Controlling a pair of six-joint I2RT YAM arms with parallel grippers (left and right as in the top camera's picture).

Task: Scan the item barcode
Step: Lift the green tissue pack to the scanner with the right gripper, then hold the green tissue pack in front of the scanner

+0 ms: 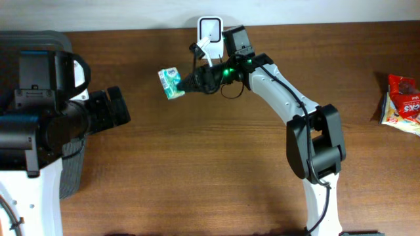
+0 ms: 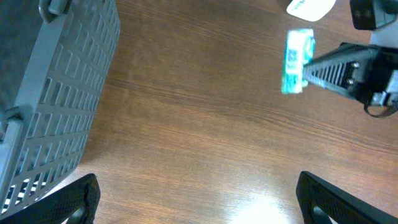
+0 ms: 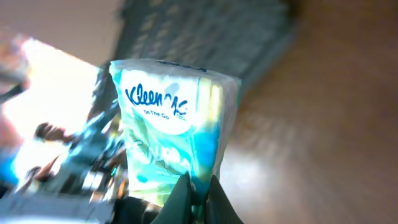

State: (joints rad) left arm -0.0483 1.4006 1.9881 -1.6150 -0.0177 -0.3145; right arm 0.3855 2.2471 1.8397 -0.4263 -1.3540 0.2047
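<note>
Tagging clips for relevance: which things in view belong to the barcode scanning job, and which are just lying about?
In the job: green-and-white Kleenex tissue pack, clamped in the right end effector; white box-shaped scanner.
Lying about: red snack packet; grey slatted plastic basket.

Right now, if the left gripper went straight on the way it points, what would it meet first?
Probably the bare wooden table: the left gripper, fingers open, tilts down at it. The tissue pack in the right gripper lies off to one side, the grey basket to the other. Depth is unclear.
</note>
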